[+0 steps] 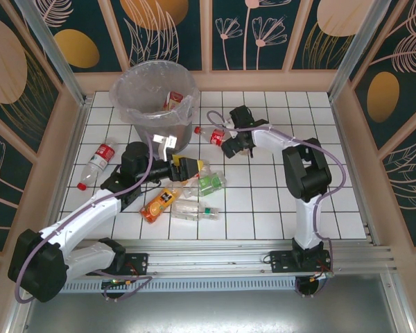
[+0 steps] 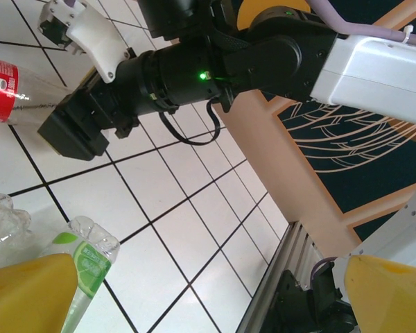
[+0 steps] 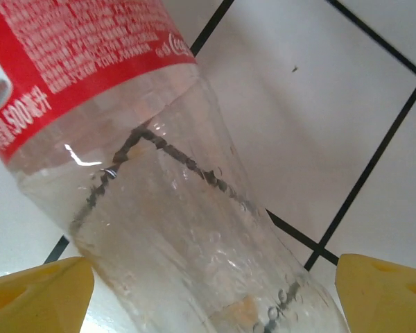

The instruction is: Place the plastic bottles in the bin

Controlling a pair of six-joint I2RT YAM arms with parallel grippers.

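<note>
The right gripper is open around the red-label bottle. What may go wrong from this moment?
1. The right gripper stands open around the smooth clear part of the red-label bottle; on closing, the bottle may slip out or be crushed.
2. The left gripper hangs close to this bottle and to the bin, so the arms may collide on the way there.

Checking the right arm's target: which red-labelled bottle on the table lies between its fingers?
The red-labelled bottle right of the bin, inside the open right gripper. The other red-labelled bottle lies alone, far to the left.
</note>
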